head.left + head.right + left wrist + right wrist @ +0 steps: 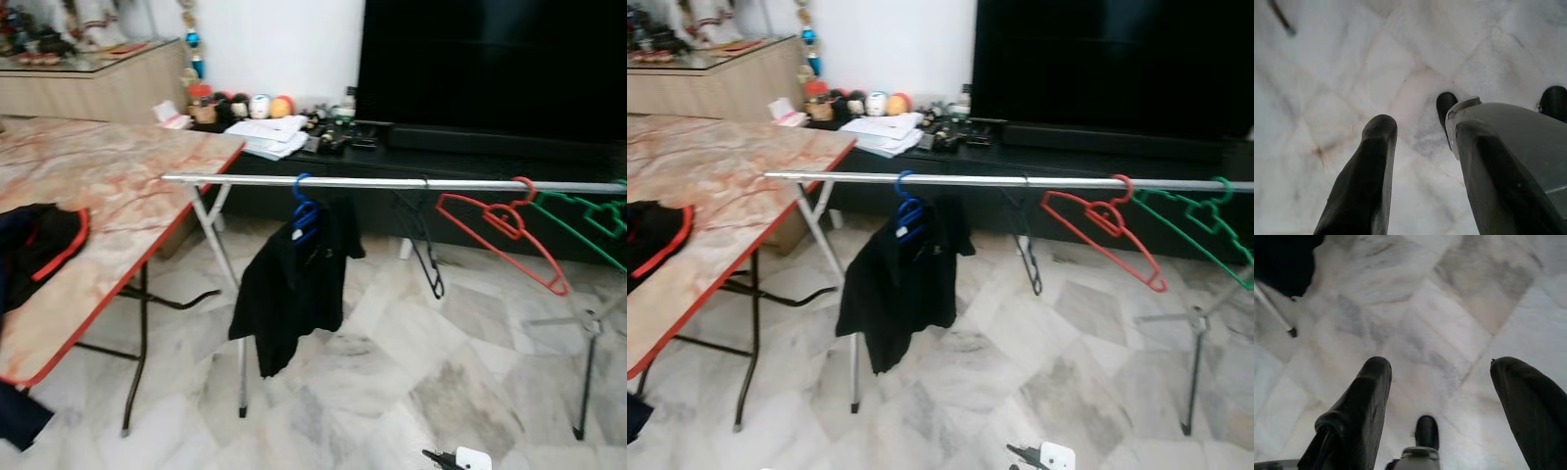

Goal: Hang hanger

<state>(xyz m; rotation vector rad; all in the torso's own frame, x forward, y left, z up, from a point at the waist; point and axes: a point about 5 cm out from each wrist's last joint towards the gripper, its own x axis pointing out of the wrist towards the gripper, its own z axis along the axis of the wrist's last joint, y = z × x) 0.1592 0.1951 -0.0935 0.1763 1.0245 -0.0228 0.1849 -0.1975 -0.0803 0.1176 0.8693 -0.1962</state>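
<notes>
Marbled floor tiles [1352,58] lie under both idle grippers, left gripper [1415,147] and right gripper [1440,377], fingers spread and empty. Blue plastic hanger [305,211] carrying a black shirt [294,284] already hangs on the silver rail [392,183]; hanging looks finished, or another hanger needs fetching.

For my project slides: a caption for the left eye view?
Black garment on a blue hanger hangs from the metal rail beside empty black, red and green hangers.

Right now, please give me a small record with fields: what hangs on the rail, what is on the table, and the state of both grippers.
rail: silver, horizontal, in front of the TV bench
on rail: blue hanger with black garment; black hanger; red hanger; green hanger
table: dark clothing with red trim
left gripper: open, over floor
right gripper: open, over floor
</notes>
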